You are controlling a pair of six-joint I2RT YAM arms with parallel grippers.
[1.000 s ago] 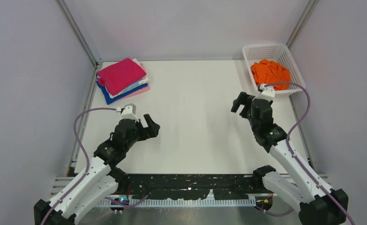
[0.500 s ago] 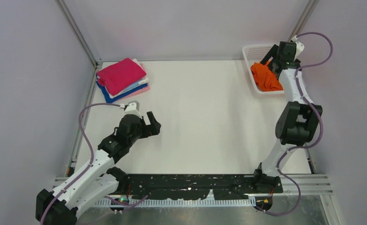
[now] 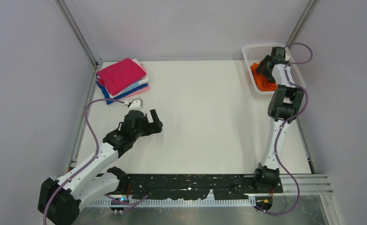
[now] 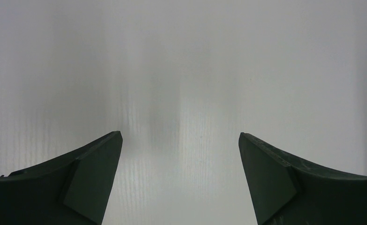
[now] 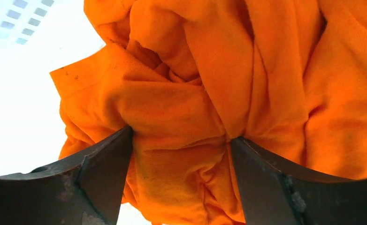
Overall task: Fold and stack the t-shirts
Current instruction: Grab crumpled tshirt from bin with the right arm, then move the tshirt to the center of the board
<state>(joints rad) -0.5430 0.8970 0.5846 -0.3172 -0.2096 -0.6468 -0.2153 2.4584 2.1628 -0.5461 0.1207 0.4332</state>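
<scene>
White table (image 3: 200, 108), pale grey walls (image 3: 186, 23), metal corner posts (image 3: 78, 33).

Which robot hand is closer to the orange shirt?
Right. The right gripper is down in the basket, jaws either side of the orange shirt. The left gripper hangs over the table, far across.

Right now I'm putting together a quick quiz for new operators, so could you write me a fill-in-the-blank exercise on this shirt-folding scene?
1. The top t-shirt of the folded stack at the far left corner of the table is ____.
2. The bunched t-shirt that the right gripper straddles in the white basket is ____.
3. The left gripper hangs over bare table with its jaws ____.
Missing words: magenta; orange; open.
</scene>
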